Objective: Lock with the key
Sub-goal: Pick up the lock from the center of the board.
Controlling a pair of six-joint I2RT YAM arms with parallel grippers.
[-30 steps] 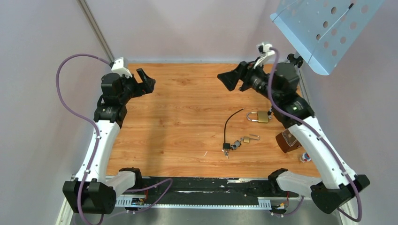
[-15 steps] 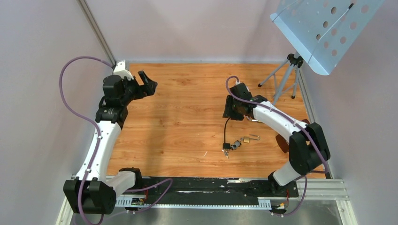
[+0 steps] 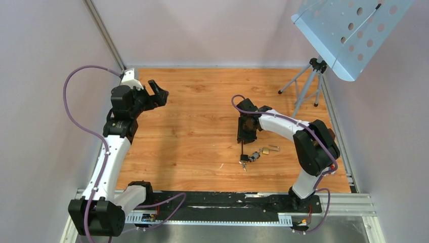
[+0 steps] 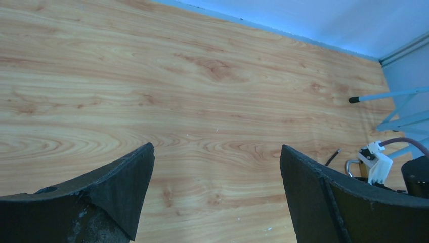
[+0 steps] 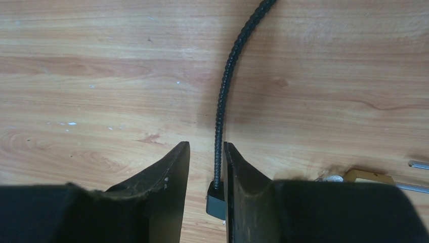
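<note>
Orange-brown wood-grain table [image 3: 192, 111]; black ribbed cable [image 5: 221, 116]; brass padlock [image 3: 265, 150]; pale-blue perforated stand tray [image 3: 349, 30].

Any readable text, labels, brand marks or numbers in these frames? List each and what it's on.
None readable.
The small brass padlock is too small in the top view for any marking to be made out, and it is cut off at the frame edge in the right wrist view.
The table and music stand show no lettering.
</note>
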